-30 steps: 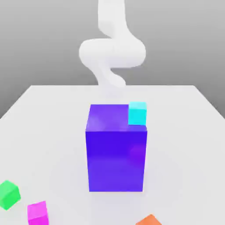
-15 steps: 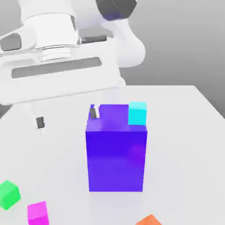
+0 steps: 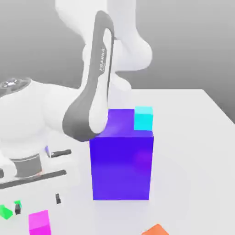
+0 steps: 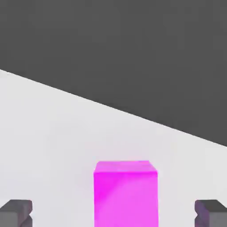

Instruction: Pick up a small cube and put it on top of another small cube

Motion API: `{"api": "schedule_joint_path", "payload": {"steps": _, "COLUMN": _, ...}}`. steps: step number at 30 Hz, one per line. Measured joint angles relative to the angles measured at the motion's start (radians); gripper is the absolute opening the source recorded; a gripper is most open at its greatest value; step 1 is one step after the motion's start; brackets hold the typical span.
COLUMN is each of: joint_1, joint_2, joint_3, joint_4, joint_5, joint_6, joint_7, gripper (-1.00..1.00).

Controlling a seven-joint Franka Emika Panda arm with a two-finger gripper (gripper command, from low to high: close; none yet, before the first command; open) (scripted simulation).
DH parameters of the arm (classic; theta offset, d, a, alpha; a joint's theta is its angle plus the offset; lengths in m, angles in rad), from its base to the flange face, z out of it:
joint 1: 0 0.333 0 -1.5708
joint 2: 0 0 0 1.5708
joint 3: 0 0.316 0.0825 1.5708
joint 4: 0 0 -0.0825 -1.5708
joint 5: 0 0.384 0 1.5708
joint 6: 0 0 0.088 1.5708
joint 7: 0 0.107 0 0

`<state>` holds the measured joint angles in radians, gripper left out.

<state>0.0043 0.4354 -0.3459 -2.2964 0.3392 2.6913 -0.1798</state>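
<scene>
1. Hand view: spread fingers [image 4: 15, 212] flank the pink cube [image 4: 126, 193], not touching it.
2. Exterior view: the gripper [image 3: 37, 204] hangs beside the green cube [image 3: 4, 211]; descending off-centre could knock either cube.
3. Farther off, smooth flat-faced shapes: purple block [image 3: 121, 160], cyan cube [image 3: 143, 118], matte table [image 3: 193, 151].

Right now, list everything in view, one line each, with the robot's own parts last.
table: one, white, under everything
big block: one, blue-purple, standing mid-table
cyan cube: one, on the big block's top, by the edge at the exterior view's right
magenta cube: one, near edge, exterior view's left
green cube: one, left of the magenta cube, partly hidden
orange cube: one, near edge, cut off
arm: one, white and grey
gripper: one, jaws open, just above the magenta cube
</scene>
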Motion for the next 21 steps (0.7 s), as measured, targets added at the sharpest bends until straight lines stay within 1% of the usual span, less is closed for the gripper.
{"api": "schedule_joint_path", "payload": {"steps": 2, "joint_1": -0.039, "joint_2": 0.076, "joint_3": 0.047, "joint_4": 0.018, "joint_5": 0.043, "joint_6": 0.055, "joint_7": -0.035, "gripper": 0.0}}
{"api": "schedule_joint_path", "payload": {"steps": 3, "joint_1": -0.049, "joint_2": 0.096, "joint_3": 0.059, "joint_4": 0.023, "joint_5": 0.055, "joint_6": 0.069, "joint_7": -0.044, "gripper": -1.0}}
{"api": "schedule_joint_path", "payload": {"steps": 9, "joint_1": -0.054, "joint_2": 0.105, "joint_3": 0.066, "joint_4": 0.026, "joint_5": 0.061, "joint_6": 0.074, "joint_7": -0.048, "gripper": -1.0}}
{"api": "schedule_joint_path", "payload": {"steps": 11, "joint_1": -0.032, "joint_2": 0.065, "joint_3": 0.038, "joint_4": 0.015, "joint_5": 0.035, "joint_6": 0.045, "joint_7": -0.03, "gripper": -1.0}}
{"api": "schedule_joint_path", "payload": {"steps": 14, "joint_1": -0.002, "joint_2": -0.04, "joint_3": -0.01, "joint_4": -0.012, "joint_5": -0.042, "joint_6": -0.028, "joint_7": 0.022, "gripper": -1.0}}
{"api": "schedule_joint_path", "payload": {"steps": 16, "joint_1": -0.031, "joint_2": -0.084, "joint_3": -0.032, "joint_4": -0.022, "joint_5": -0.071, "joint_6": -0.062, "joint_7": -0.049, "gripper": -1.0}}
{"api": "schedule_joint_path", "payload": {"steps": 21, "joint_1": -0.14, "joint_2": -0.172, "joint_3": -0.083, "joint_4": -0.042, "joint_5": -0.133, "joint_6": -0.125, "joint_7": -0.309, "gripper": -1.0}}
